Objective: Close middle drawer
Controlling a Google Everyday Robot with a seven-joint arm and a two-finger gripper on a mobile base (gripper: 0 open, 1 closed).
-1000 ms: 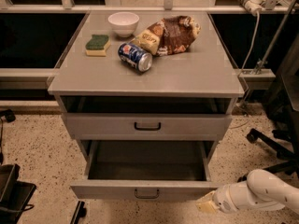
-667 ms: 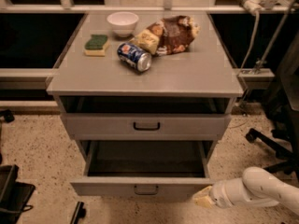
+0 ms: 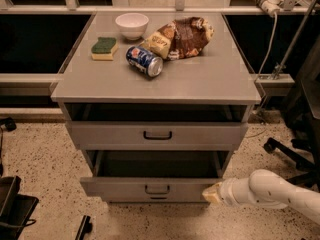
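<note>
The middle drawer [image 3: 117,188] is the low grey front with a small dark loop handle [image 3: 157,189]. It stands pulled out from the cabinet, and its plain grey tray [image 3: 157,165] shows empty behind the front. My gripper [image 3: 211,193], a pale yellowish tip on a white arm [image 3: 270,189], comes in from the lower right. It rests against the right end of the drawer front.
Above is a taller grey drawer [image 3: 105,134] with a bolder black handle, slightly out. On the cabinet top [image 3: 210,81] lie a white bowl [image 3: 132,25], a sponge [image 3: 104,48], a soda can [image 3: 144,60] and a chip bag [image 3: 182,36]. A chair base [image 3: 290,154] stands at the right and a black object [image 3: 12,209] at the lower left.
The middle drawer has slid inward, so less of its tray shows. My gripper has moved left and inward, staying at the drawer front's right end.
</note>
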